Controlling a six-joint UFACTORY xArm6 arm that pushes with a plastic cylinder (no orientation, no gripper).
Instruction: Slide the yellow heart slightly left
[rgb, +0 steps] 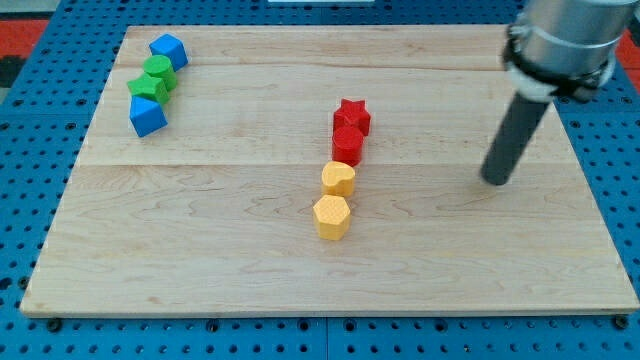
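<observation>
Smooth yellow heart (338, 179) on grained wooden board (200, 250)

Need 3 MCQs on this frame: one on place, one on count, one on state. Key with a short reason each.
1. Where is my tip relative to the yellow heart?
A. the view's left
B. the view's right
C. on top of it

2. How many blocks are on the wooden board?
A. six
B. eight
C. ten

3. Is my tip touching the yellow heart?
A. yes, pressing it
B. no, apart
C. hidden

Key: 1 B, the rod's end is well right of the centre column. 2 B, two blue, two green, two red, two yellow. 3 B, bare board lies between them.
</observation>
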